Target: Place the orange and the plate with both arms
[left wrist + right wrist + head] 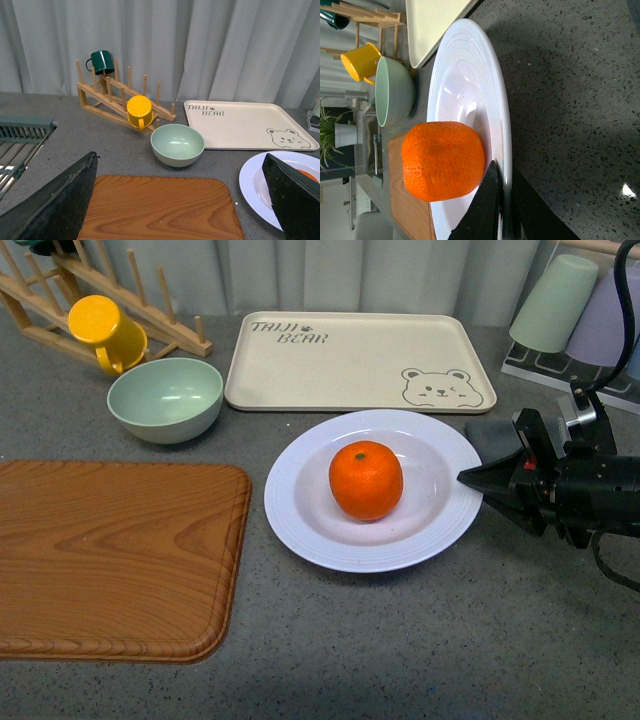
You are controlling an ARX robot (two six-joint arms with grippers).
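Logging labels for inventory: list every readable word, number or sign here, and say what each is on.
"TAIJI" above "BEAR": printed in one corner of the tray; a bear face is drawn in the opposite corner.
No text shows on the plate, orange, bowl or mug.

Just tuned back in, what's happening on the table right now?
The orange sits in the middle of the plate, which lies flat on the grey counter. The right gripper is at the plate's right edge, its jaws straddling the rim and seemingly clamped on it. The left gripper hangs by the wooden board, jaws wide open, holding nothing. The plate is not yet lifted.
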